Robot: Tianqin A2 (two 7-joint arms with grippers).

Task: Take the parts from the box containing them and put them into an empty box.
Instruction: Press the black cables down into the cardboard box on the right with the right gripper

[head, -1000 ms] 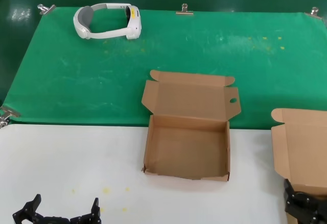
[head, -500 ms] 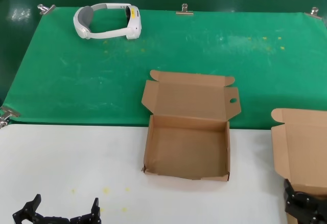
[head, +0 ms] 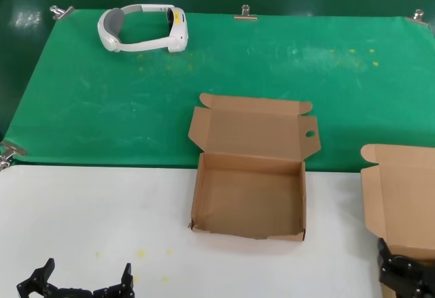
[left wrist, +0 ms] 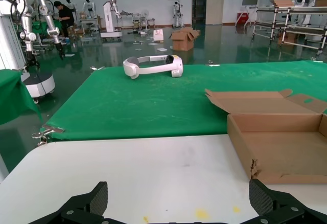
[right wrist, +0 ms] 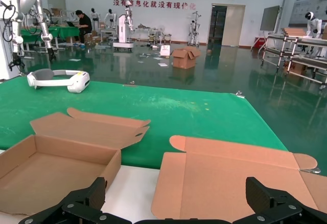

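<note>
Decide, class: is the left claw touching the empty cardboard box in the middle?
Apart. The head view shows bare white table between the left claw and the empty box.

Box containing the parts: cut off by the head view's right edge; only lid and a rounded flap show. In the right wrist view its lid fills the foreground, tray interior hidden, so the parts cannot be seen. Right gripper: mostly out of the head view at the bottom corner. Left gripper: only the spread fingertips show above the lower edge.
</note>
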